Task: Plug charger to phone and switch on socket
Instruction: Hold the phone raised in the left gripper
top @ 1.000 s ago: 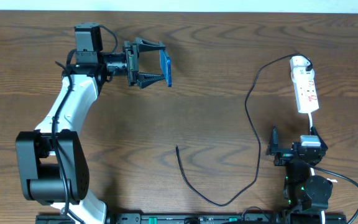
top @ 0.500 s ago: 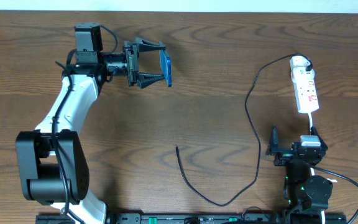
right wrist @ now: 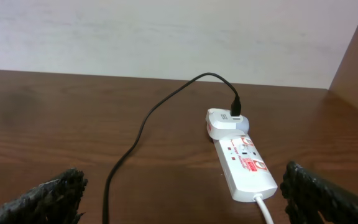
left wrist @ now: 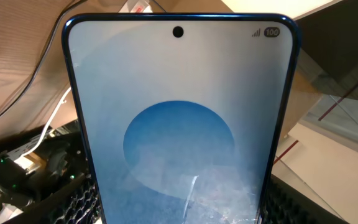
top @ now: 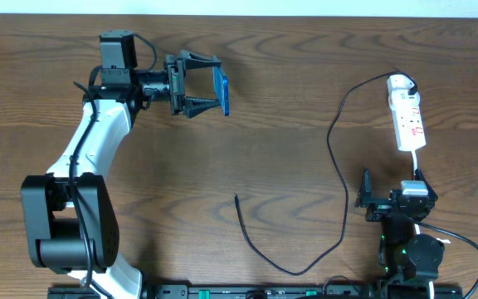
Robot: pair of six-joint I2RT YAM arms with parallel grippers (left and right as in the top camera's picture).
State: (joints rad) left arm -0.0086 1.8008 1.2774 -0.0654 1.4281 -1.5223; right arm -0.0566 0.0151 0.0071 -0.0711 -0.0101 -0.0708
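While the right claw (top: pixel 392 189) gapes empty near the socket (top: pixel 407 114), the left claw (top: pixel 214 85) tight around the phone (top: pixel 222 90).

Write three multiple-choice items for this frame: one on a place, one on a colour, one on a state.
1. Where does the free tip of the charger cable lie?
A. on the bare table
B. hanging past the table's edge
C. under an arm's base

2. What colour is the body of the power strip?
A. black
B. white
C. blue

3. What is the left tool doing?
A. standing open and empty
B. gripping a cable
C. gripping the phone

Answers:
1 A: the tip rests on the wood between the two arms, touching nothing else.
2 B: the strip is white with red markings.
3 C: its fingers sit on either side of the blue-screened phone, which fills the left wrist view.
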